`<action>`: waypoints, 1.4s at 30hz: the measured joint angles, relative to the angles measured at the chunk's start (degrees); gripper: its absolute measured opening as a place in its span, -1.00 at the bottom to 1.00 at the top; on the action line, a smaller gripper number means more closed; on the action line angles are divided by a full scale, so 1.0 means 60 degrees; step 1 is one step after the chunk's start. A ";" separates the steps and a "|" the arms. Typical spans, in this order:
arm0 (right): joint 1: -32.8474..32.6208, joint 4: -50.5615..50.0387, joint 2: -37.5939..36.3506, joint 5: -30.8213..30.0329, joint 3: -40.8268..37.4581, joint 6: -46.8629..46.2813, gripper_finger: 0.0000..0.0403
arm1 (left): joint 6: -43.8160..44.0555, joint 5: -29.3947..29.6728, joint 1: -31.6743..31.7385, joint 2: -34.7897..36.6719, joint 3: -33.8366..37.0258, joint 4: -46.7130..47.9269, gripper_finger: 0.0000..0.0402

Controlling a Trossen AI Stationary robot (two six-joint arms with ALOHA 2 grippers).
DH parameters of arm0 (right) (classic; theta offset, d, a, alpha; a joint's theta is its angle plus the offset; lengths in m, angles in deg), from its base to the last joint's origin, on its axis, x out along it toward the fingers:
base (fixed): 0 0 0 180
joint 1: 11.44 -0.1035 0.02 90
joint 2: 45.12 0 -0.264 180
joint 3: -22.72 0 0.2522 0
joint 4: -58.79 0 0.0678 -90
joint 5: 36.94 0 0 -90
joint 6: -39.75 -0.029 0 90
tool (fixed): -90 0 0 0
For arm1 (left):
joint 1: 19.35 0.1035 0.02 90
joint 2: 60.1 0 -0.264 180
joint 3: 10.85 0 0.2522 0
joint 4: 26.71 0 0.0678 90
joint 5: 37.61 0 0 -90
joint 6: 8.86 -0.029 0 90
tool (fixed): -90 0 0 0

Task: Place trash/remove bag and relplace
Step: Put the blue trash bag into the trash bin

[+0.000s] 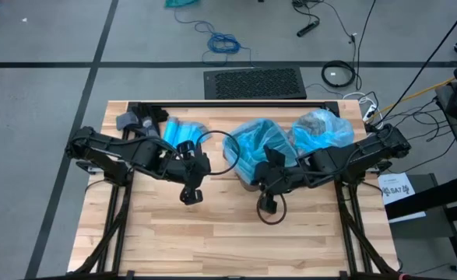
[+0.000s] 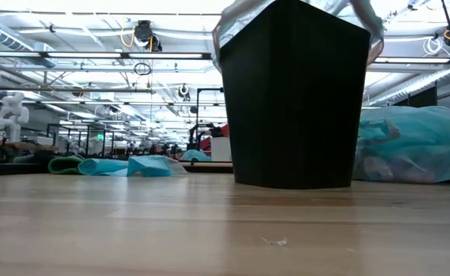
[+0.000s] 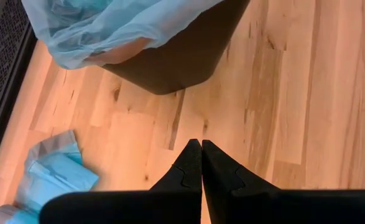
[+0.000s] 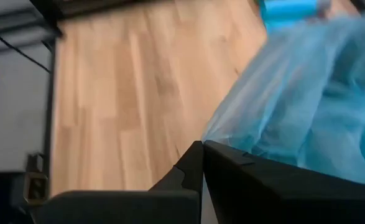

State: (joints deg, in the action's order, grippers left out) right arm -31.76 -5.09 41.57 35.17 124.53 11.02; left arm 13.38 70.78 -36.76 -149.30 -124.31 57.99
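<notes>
Landmark: black bin (image 2: 293, 100), lined with a blue bag (image 1: 253, 144), mid-table.
Right gripper (image 4: 202, 152): fingers pressed together at the liner's rim; whether film is caught, cannot tell.
Left gripper (image 3: 201, 152): fingers pressed together, empty, over bare wood left of the bin.
Trash: none visible loose; a filled blue bag (image 1: 321, 128) lies right of the bin.
Step advice: pinch real film before lifting, steady the bin.
Around: spare folded bags (image 1: 177, 131) left of the bin.
Obstruction: a cable loop (image 1: 220, 152) hangs beside the bin.
</notes>
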 joint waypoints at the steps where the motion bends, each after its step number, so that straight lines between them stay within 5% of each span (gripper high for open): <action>1: -0.0036 0.0281 0.0000 0.0008 0.0000 0.0082 -0.99 | 0.0000 0.0000 0.0000 0.0000 0.0000 0.0000 -0.99; 18: -0.0663 0.0744 0.1201 0.0525 0.0000 -0.1353 -1.00 | -0.0004 0.0244 0.0000 0.0000 -0.0004 0.0018 -0.99; 30: -0.1397 0.0049 0.2813 -0.0454 0.0045 -0.1757 -1.00 | 0.0035 0.0244 -0.0366 0.0000 -0.0007 0.0011 -0.99; 37: -0.1275 -0.0201 0.3257 0.0715 -0.0016 -0.1949 -1.00 | 0.0247 0.0229 -0.0387 0.0000 -0.0007 0.0017 -0.99; 42: -0.1238 -0.0171 0.3077 0.0576 -0.0022 -0.2138 -1.00 | 0.0251 0.0156 -0.0416 0.0000 -0.0007 0.0000 -0.99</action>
State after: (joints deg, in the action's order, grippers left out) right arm -39.19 -6.11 60.04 38.62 124.40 -1.81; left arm 14.89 71.72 -39.25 -149.30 -124.35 57.99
